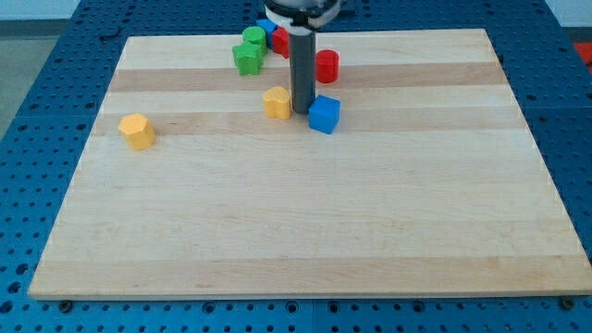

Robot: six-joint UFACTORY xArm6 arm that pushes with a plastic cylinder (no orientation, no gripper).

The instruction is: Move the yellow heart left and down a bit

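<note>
Resting on the bench, my tip (302,113) is sitting in the narrow gap between two blocks. The arm is ending in a plain dark rod, so it is holding nothing and is only standing beside the blocks.

The yellow heart (277,102) is lying just to the view's left of my tip, touching it or nearly so; I cannot tell which. It is sitting a little above the middle of the bench (296,231), slightly to the view's left of centre. Its notched outline is only faintly showing.

On the tip's other side, the blue cube (324,114) is lying just to the view's right, turned only slightly.

Further toward the view's top, a red cylinder (326,66) is standing right of the rod. Left of the rod, two green blocks (250,57) are crowding together, with a red block (279,40) and a small blue block (266,26) partly showing near them.

Well apart, near the view's left edge, a second yellow block (137,131) is lying alone.
</note>
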